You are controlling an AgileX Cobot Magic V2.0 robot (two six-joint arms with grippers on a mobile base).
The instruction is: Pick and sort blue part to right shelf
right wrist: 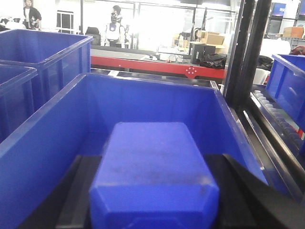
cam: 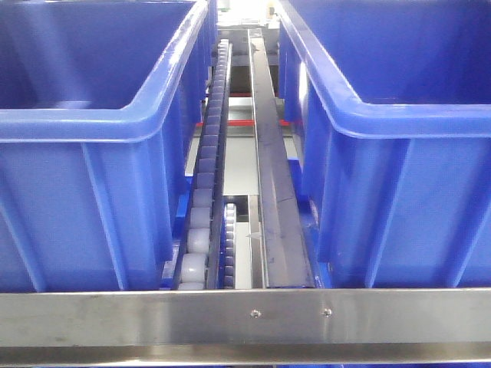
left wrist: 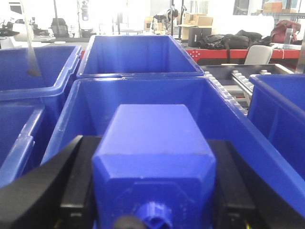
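In the right wrist view my right gripper point(right wrist: 153, 191) is shut on a deep-blue block, the blue part point(right wrist: 155, 167). Black fingers point(right wrist: 78, 195) press both of its sides. Its neck end is cut off by the bottom of the frame. It hangs over an open blue bin point(right wrist: 43, 133). In the left wrist view my left gripper point(left wrist: 153, 181) is shut on a similar blue block point(left wrist: 152, 143) with sloped shoulders and a small round knob point(left wrist: 155, 217) facing the camera, held above another blue bin point(left wrist: 224, 109). Neither gripper shows in the front view.
Two large blue bins point(cam: 100, 123) point(cam: 399, 130) flank a roller track point(cam: 207, 176) and a dark metal rail point(cam: 272, 169). A steel crossbar point(cam: 245, 314) runs along the front. More blue bins point(left wrist: 138, 55) point(right wrist: 43, 47) and a roller conveyor point(left wrist: 238, 81) stand beyond.
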